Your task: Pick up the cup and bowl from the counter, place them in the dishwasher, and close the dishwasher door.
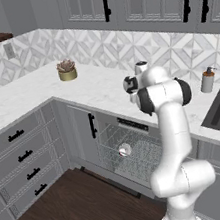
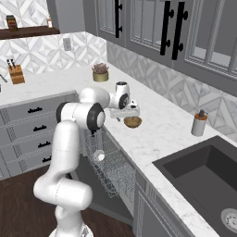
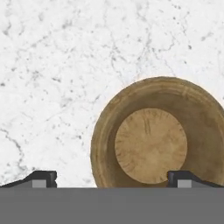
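Claw (image 3: 112, 177) was released, jaws spread wide, hovering directly above the bowl (image 3: 157, 134) and holding nothing. Bowl sat upright on the white marble surface (image 3: 65, 65), offset toward one fingertip (image 3: 183, 178) rather than centred between them. In the right base view the bowl (image 2: 133, 121) sat near the surface's front edge, just above the dishwasher (image 2: 109, 171), whose wire rack (image 1: 131, 151) was pulled out. A whitish round item, possibly the cup (image 1: 125, 150), lay in that rack below the bowl; too small to confirm.
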You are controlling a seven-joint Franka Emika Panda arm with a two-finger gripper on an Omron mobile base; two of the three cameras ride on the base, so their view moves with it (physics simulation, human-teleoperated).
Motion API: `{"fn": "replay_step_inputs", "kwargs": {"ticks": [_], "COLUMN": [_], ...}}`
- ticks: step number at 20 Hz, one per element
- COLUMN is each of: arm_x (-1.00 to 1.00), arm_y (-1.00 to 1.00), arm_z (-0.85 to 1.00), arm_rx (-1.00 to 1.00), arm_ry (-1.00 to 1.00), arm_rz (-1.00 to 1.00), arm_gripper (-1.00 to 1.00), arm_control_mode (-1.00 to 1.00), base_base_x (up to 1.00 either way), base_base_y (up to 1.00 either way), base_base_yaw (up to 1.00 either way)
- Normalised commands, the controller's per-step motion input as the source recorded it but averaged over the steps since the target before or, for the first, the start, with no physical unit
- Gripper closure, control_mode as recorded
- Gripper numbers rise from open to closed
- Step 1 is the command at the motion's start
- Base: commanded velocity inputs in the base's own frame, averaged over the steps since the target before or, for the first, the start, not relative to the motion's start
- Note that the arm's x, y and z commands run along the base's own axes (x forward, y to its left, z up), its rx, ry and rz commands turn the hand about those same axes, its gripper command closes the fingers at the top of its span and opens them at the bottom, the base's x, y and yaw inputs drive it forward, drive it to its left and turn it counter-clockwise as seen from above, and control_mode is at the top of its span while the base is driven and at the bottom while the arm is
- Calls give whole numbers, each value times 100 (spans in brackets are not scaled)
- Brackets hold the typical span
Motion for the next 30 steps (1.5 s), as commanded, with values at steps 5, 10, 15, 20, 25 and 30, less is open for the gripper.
{"fn": "replay_step_inputs", "kwargs": {"ticks": [5, 10, 15, 20, 25, 30], "arm_x": [25, 19, 0, 0, -22, -91], "arm_y": [0, 0, 0, 0, 31, 90], "arm_z": [-30, -10, -42, -19, 6, 40], "arm_rx": [-1, 0, 0, 0, 0, 0], "arm_ry": [0, 3, 10, 3, 0, -5], "arm_rz": [3, 4, 0, 0, 0, -5], "arm_gripper": [-100, -100, 100, 100, 100, 100], "arm_control_mode": [-100, -100, -100, -100, -100, -100], "base_base_x": [0, 0, 0, 0, 0, 0], "base_base_y": [0, 0, 0, 0, 0, 0], "base_base_yaw": [0, 0, 0, 0, 0, 0]}}
